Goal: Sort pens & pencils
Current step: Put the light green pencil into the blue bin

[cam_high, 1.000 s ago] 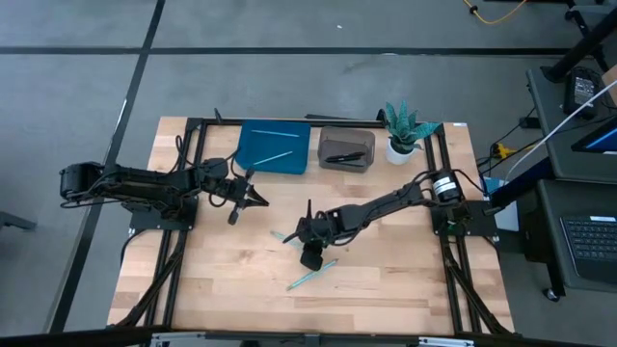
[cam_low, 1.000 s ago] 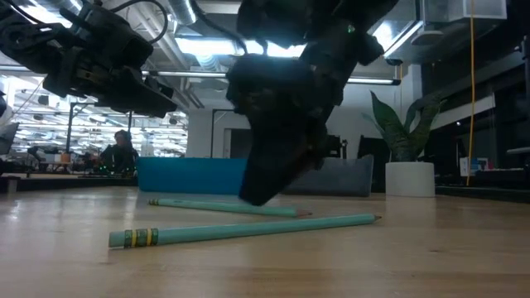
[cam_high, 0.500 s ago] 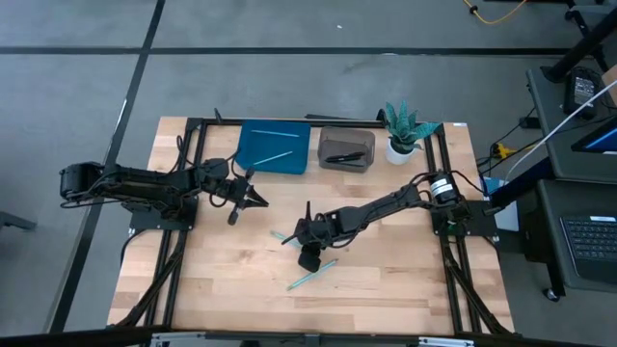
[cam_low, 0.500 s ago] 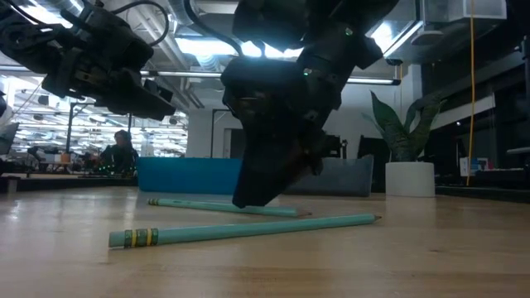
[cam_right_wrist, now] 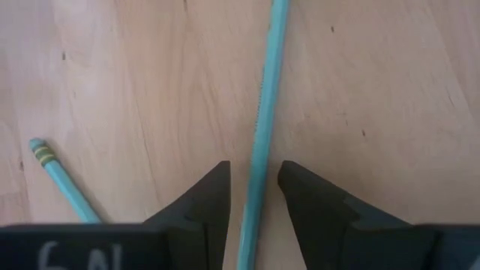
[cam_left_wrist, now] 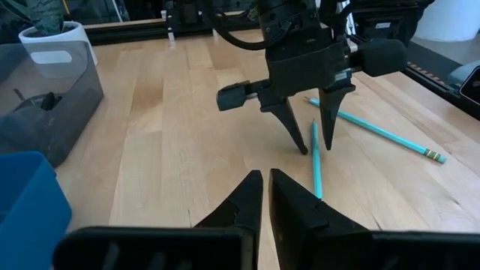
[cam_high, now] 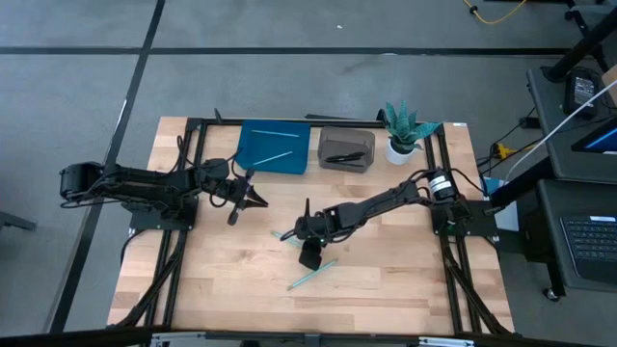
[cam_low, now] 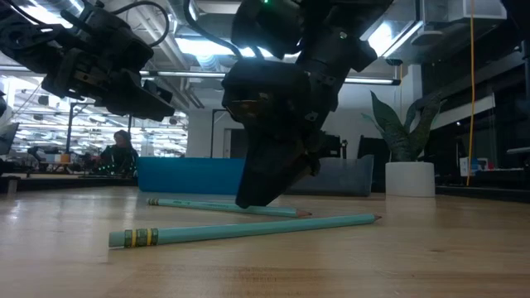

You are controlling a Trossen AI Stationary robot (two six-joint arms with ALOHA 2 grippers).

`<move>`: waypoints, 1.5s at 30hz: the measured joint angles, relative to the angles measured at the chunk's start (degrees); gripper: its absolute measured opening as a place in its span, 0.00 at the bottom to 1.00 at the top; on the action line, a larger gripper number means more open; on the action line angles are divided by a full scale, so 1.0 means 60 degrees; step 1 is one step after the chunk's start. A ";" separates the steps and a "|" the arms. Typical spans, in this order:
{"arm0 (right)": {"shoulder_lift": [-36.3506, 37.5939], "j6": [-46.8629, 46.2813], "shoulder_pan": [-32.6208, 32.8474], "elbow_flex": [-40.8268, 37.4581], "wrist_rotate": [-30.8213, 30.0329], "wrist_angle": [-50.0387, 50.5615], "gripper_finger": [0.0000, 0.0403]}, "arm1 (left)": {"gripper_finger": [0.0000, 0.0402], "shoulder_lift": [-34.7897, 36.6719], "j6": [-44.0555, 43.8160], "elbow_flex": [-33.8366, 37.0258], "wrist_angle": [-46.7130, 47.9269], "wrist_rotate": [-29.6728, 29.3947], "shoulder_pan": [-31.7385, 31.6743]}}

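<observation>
table: pale butcher-block wooden tabletop (cam_high: 231, 289), smooth, faint sheen, fine grain
pencils: thin light-blue painted wooden pencils (cam_right_wrist: 264, 112), satin; one with yellow-green banded ferrule (cam_right_wrist: 45, 154)
my fingers: matt black plastic fingers (cam_right_wrist: 202, 202)
trays: blue plastic tray (cam_high: 273, 146); translucent grey plastic bin (cam_left_wrist: 45, 105)
pot: white matt plant pot (cam_high: 401, 149)

Two light-blue pencils are lying flat on the bare wood near the middle of the high view. One pencil (cam_high: 286, 236) is lying just left of centre and is being straddled by two dark fingers, as is shown in the right wrist view (cam_right_wrist: 264, 127). The other pencil (cam_high: 311, 275), with a yellow-banded end (cam_low: 141, 237), is lying slanted below it, lower centre. Two more pencils (cam_high: 278, 157) are resting in the blue tray, upper centre. Black pens (cam_high: 345, 156) are lying in the grey bin beside it.
</observation>
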State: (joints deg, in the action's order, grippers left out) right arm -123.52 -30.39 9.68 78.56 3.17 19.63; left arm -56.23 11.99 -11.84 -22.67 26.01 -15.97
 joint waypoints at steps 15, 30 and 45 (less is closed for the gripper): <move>0.0004 0.0621 -0.0293 0.0015 -0.0389 0.0458 0.27 | 0.04 0.0000 0.0015 0.0000 0.0050 0.0001 -0.0004; 0.0015 0.2218 -0.0292 0.0022 -0.0881 0.0777 0.26 | 0.03 0.0000 0.0018 0.0000 0.0046 0.0000 0.0000; 0.0022 0.3943 -0.0508 0.0022 0.0218 0.0810 0.25 | 0.05 0.0000 0.0018 0.0000 0.0050 0.0001 -0.0001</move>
State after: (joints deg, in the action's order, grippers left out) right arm -123.39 -6.74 6.64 78.70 4.48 24.49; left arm -56.23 12.10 -11.84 -22.37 26.02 -15.97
